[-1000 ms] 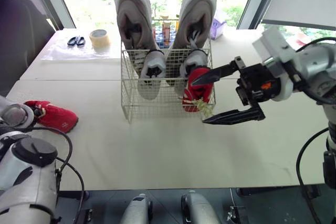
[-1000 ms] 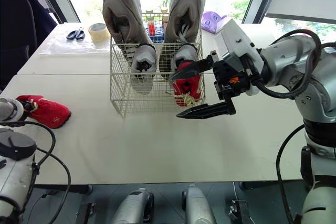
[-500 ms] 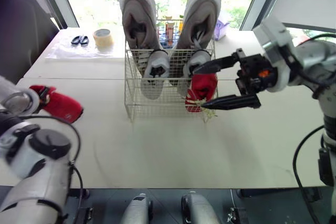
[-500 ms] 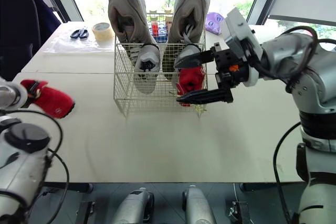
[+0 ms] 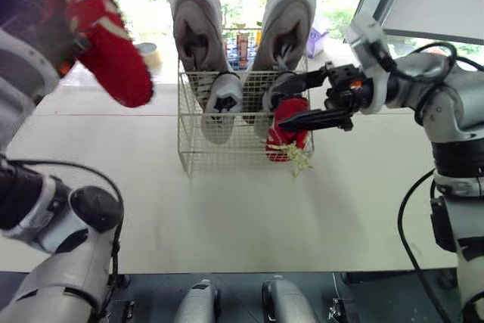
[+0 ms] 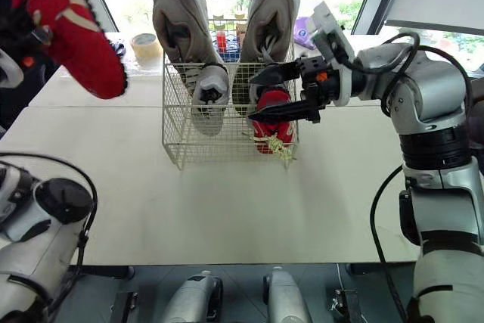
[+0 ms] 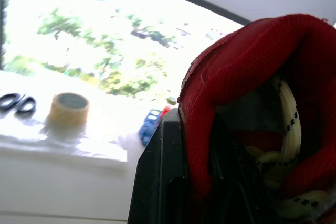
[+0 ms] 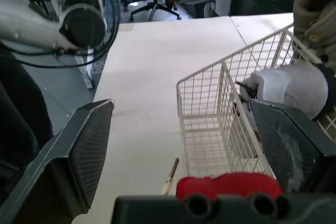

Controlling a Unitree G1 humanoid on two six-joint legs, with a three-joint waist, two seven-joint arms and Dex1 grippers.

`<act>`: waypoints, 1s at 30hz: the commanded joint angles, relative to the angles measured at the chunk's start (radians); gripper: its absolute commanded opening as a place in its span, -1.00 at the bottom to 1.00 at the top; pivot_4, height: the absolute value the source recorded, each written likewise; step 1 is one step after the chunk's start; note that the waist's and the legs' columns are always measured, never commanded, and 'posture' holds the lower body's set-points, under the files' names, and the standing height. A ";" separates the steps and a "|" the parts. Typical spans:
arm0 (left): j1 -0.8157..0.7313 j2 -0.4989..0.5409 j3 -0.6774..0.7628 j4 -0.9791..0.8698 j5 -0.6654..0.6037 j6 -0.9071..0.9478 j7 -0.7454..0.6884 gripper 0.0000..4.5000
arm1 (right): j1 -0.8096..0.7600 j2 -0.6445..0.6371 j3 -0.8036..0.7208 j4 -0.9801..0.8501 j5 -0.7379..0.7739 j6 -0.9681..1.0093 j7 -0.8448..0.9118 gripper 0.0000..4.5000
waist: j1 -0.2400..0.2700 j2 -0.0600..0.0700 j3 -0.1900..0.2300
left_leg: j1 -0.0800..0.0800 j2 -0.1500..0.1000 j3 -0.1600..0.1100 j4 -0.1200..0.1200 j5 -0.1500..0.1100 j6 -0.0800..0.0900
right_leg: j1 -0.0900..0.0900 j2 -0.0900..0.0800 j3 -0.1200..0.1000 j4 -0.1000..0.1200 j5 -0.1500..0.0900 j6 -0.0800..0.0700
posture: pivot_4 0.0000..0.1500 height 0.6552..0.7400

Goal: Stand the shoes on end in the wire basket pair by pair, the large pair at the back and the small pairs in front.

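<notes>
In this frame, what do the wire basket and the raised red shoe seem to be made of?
Wire basket: thin metal wire, seemingly cream-coated, given its rigid open grid. Raised red shoe: probably soft matte mesh fabric, its weave visible up close; pale braided laces.

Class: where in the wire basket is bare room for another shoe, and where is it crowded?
Free: the front-left corner of the wire basket, bordered by a small white shoe behind and the red shoe beside it. Crowded: the back, with the large grey shoes, and the front right, where the open right hand flanks the red shoe.
</notes>
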 commanded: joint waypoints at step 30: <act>0.547 -0.182 -0.814 0.044 1.006 -1.196 -0.588 -0.97 | 0.402 -0.060 -0.374 -0.490 0.544 0.414 -0.483 1.00 | 0.024 0.000 0.000 | 0.001 0.001 0.003 0.001 -0.004 0.011 | 0.003 0.004 -0.001 -0.001 0.000 0.000 | 1.00 1.00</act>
